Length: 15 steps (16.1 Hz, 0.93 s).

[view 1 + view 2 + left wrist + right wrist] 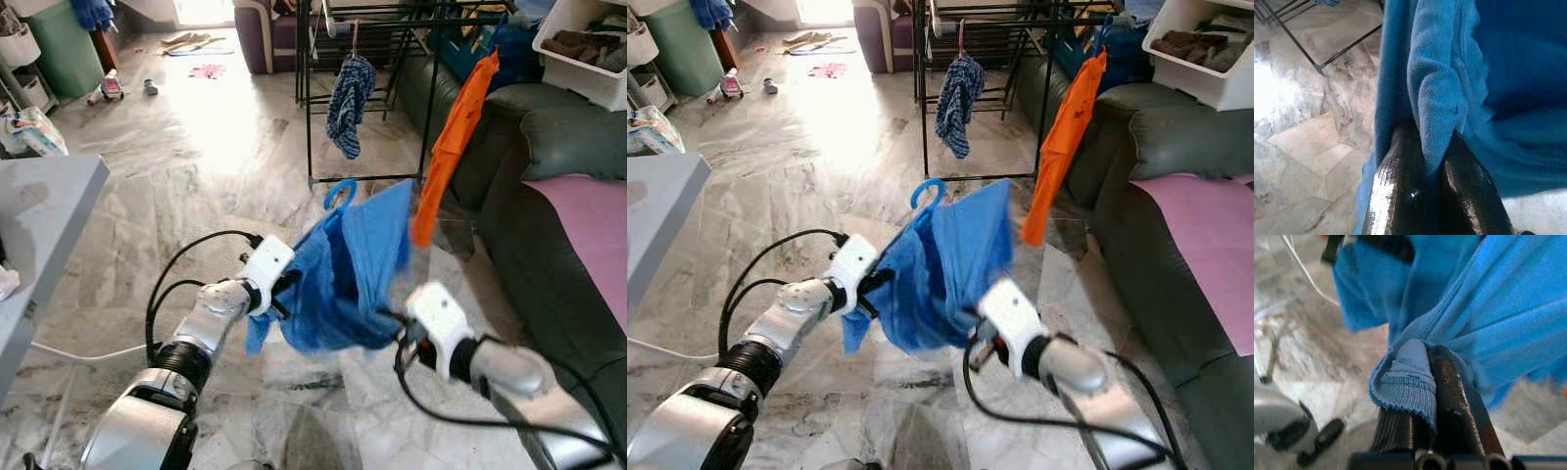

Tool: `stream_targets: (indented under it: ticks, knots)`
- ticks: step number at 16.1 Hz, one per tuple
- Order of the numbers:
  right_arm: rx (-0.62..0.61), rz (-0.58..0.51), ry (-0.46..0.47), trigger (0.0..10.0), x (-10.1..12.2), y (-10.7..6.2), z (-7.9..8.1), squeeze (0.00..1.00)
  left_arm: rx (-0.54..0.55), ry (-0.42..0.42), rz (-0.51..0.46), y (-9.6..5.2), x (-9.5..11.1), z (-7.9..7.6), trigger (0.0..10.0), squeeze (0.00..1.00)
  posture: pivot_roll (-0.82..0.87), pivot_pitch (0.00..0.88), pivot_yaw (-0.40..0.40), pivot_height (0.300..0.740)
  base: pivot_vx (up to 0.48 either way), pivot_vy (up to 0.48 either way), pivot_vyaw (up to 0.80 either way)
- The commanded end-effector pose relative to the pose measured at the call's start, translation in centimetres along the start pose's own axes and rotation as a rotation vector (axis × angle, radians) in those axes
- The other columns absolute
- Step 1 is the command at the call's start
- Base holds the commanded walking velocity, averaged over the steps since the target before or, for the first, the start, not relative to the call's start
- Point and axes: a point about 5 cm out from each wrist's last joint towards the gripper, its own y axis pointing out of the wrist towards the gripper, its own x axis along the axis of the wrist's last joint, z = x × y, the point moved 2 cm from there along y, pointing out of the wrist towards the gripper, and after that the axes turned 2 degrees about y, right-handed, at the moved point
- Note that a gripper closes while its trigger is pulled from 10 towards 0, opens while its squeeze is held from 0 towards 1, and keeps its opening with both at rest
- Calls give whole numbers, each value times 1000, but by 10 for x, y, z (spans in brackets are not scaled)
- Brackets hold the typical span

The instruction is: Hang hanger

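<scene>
A blue garment (345,279) on a blue hanger, whose hook (340,192) sticks up above it, hangs between my two arms over the marble floor. My left gripper (287,286) is shut on the garment's left edge; the left wrist view shows blue knit fabric (1437,112) pinched between the black fingers (1396,186). My right gripper (397,325) is shut on the lower right part, with a bunched cuff (1408,379) clamped between its fingers (1454,404). The black drying rack (392,59) stands ahead, beyond the garment.
On the rack hang an orange garment (453,147) and a dark blue patterned one (349,103). A dark sofa (558,196) with a purple cushion (588,220) lies on the right, a grey table (39,235) on the left. Clutter lies on the far floor.
</scene>
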Motion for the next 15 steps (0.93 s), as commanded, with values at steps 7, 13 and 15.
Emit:
stream_targets:
  ticks: [7,13,15]
  knots:
    - [22,166,-156,10000,-31,-4,7,1000,39,-44,-101,-3,29,22,0,0,-92,51,-12,740,0,0,0]
    - [122,151,-109,10000,-27,-3,19,1000,116,-57,-93,-3,27,28,0,0,-96,48,-11,740,0,0,0]
    - [207,120,-209,10000,-20,-12,18,1000,8,30,-115,-4,29,19,0,0,-97,48,-9,740,0,0,0]
